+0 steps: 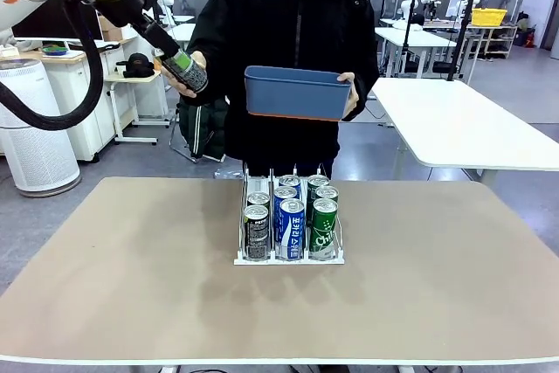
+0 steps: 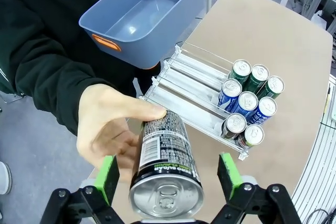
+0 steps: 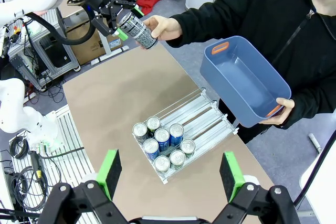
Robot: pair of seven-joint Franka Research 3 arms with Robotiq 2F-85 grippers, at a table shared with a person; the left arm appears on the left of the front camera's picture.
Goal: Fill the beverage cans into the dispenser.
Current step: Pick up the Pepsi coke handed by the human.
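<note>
Upper left of the front frame, the left gripper (image 1: 179, 65) stands open around a dark can (image 1: 187, 71) the person's hand (image 1: 181, 81) holds, pads seemingly not touching. Centre bench (image 1: 131, 251): the dispenser (image 1: 289, 255) holds eight cans (image 1: 291, 229). The right gripper (image 3: 170, 174) hangs open above.

Print on the black can (image 2: 164, 163) too small and blurred to read; lower end of that can just above the bottom edge in the left wrist view; palm of the person's hand (image 2: 113, 129) partly hidden behind it. In the front view, left claw (image 1: 179, 63) partly masked by can; rear cans in the dispenser (image 1: 288, 255) screened by the front row; far end of the blue bin (image 1: 295, 92) covering the other hand's fingers.
</note>
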